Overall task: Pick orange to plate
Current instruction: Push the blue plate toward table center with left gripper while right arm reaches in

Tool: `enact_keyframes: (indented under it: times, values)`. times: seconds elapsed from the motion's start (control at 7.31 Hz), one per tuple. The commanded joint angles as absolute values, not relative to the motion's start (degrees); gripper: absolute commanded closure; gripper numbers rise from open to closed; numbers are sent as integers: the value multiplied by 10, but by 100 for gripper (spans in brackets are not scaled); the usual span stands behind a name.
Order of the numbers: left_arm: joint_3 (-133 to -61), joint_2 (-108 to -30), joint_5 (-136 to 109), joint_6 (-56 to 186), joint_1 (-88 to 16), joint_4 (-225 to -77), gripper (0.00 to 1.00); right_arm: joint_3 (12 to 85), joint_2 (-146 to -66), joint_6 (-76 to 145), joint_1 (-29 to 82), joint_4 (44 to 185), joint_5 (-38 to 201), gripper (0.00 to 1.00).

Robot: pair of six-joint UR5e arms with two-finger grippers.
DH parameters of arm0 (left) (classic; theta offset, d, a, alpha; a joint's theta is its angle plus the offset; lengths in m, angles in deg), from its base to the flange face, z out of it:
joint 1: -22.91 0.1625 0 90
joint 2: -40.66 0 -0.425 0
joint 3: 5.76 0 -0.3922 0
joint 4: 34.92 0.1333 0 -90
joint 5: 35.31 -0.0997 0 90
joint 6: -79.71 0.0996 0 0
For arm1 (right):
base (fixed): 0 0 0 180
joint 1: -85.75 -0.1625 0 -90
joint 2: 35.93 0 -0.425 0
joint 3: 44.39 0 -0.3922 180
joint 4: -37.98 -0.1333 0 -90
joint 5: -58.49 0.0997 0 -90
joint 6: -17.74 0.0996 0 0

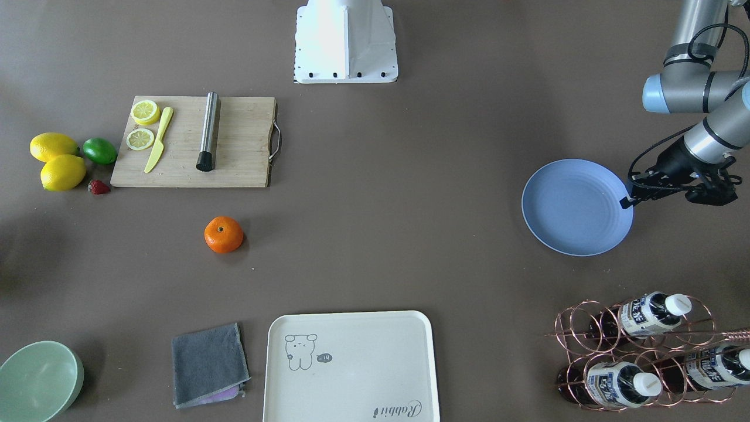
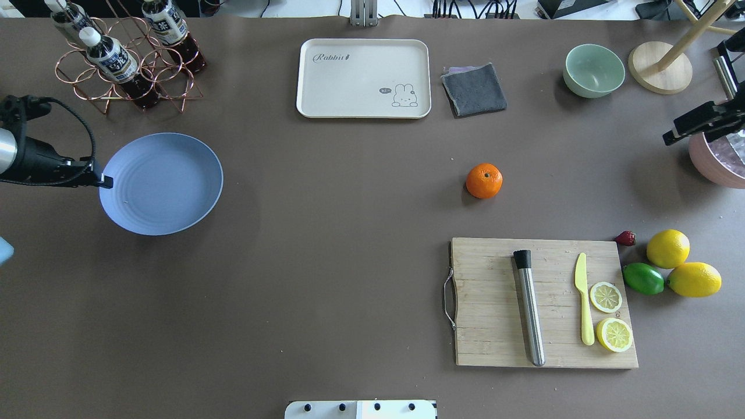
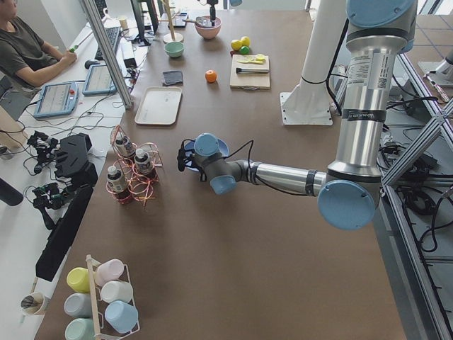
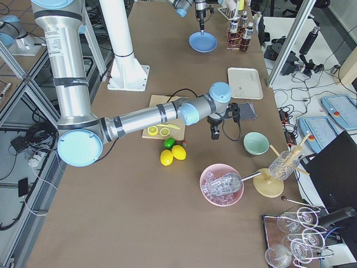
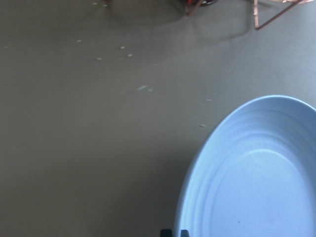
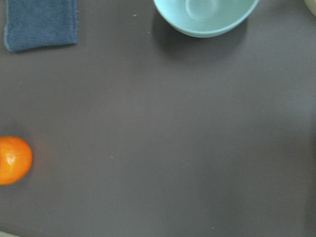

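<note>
**Desk:** What fills the overhead view, biggest first?

**Photographer:** A brown table (image 2: 349,233). On the robot's right lies a wooden cutting board (image 2: 495,302) with a metal handle. At the far edge is a cream tray (image 2: 349,87) printed "Rabbit" in script, with a cartoon rabbit and a speech bubble too small to read. On the left is the light-blue plate (image 2: 169,198), and beyond it a copper wire rack (image 2: 116,81) of dark bottles (image 2: 107,58). The bottles carry white labels whose print is illegible.

**Desk:** And the grippers?

**Photographer:** The left gripper (image 2: 106,182) sits at the plate's rim. Its wrist camera shows two dark fingertips (image 5: 167,232) drawn close together, gripping the rim. The right gripper (image 2: 669,138) hangs at the table's right end beside a pink bowl (image 2: 716,163). Its fingers stand wide open.

**Desk:** Smaller things?

**Photographer:** There is a pale-green bowl (image 2: 593,70), and a folded grey cloth (image 2: 474,90) just beside the tray. On the board are a steel muddler (image 2: 529,308), a yellow plastic knife (image 2: 584,302) and two lemon slices (image 2: 606,297). Off its right edge lie two lemons (image 2: 668,248), a lime (image 2: 643,278) touching one of them, and a strawberry (image 2: 625,238).

**Desk:** Where is the orange?

**Photographer:** The orange (image 2: 484,180) sits on bare table on the robot's right half, between the board and the cloth. It is well apart from the plate and from both grippers. The right wrist camera catches it at the frame's left edge.
</note>
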State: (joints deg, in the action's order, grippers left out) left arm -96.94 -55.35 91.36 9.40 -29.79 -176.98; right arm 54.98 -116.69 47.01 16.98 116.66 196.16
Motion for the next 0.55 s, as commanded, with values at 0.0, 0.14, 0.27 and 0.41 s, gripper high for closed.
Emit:
enact_keyframes:
  times: [0.0, 0.14, 0.27, 0.41]
  values:
    - [-1026, -649, 805, -37, -184, -1674, 100, 549, -1112, 627, 272, 1131, 1900, 0]
    - [-1042, -685, 762, -60, -142, -1615, 100, 548, -1090, 672, 303, 1118, 1881, 0]
    - [-1045, -709, 718, -92, -99, -1599, 100, 547, -1072, 718, 338, 1118, 1847, 0]
    - [-1043, -724, 674, -119, -48, -1599, 100, 545, -1063, 728, 369, 1118, 1802, 0]
